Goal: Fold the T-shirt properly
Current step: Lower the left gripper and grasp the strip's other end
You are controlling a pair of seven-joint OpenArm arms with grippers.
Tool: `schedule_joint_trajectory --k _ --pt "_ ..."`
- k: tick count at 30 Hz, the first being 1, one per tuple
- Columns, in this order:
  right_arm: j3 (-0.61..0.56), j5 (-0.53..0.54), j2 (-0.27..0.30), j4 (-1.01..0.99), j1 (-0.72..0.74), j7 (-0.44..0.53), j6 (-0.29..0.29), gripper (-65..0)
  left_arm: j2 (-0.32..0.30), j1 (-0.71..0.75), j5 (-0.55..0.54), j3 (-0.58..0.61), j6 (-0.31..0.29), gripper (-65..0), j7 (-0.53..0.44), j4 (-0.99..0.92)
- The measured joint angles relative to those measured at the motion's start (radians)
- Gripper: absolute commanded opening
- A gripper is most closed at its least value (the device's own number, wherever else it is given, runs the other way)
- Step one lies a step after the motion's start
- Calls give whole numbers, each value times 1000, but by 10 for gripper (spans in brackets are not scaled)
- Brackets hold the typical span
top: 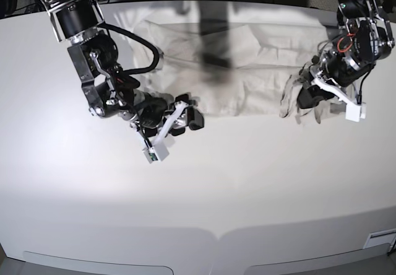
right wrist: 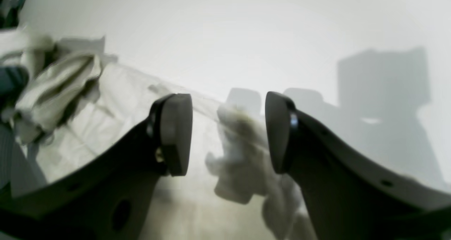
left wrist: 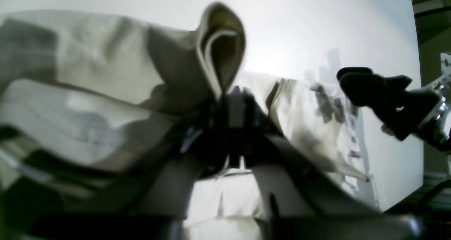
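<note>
Pale table point(top: 185, 207) fills the near part of the scene, its surface smooth and whitish, with soft dark shadows cast along the near side. Beyond it, left of the middle, the right gripper point(top: 187, 125) reaches in over the near edge of the T-shirt point(top: 219, 92). Its two black fingers point(right wrist: 174, 134) are spread wide, with nothing pinched between them; in the right wrist view the shirt's edge runs slantwise behind the gap, and whether either fingertip touches the cloth I cannot tell. Over on the right, the left gripper point(top: 306, 96) has its fingers pressed together on a fold of the shirt, and in its wrist view the pinched cloth stands up from the tips in a rounded loop. Around that grip the fabric is gathered into loose, crumpled folds, some drooping at the near side. Between the two grippers the beige shirt lies fairly flat, with shallow wrinkles and a shadow across it. Farther back it stretches from left to right across the table, rucked into longer ridges toward the far left and running behind the left arm point(top: 359, 24) at the far right.
</note>
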Motion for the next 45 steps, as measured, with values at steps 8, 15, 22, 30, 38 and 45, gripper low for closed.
schedule_joint_trajectory --k 8,15,22,30,38,45 --pt "0 -1 0 0 0 0 0 -318 0 -8 -132 0 -132 -302 70 25" --pt "0 -1 0 0 0 0 0 -318 -77 -10 13 0 -161 -302 31 208" --pt "0 0 0 0 0 -8 0 -318 -135 -11 230 0 -162 -302 -58 179" --pt "0 15 0 0 0 -19 0 -318 -136 -11 259 0 -196 -302 -194 -88" --pt "0 14 0 0 0 -19 0 -318 -135 -11 154 0 -252 -302 -165 -188" --pt "0 14 0 0 0 -19 0 -318 -135 -11 -122 0 -278 -302 60 -188"
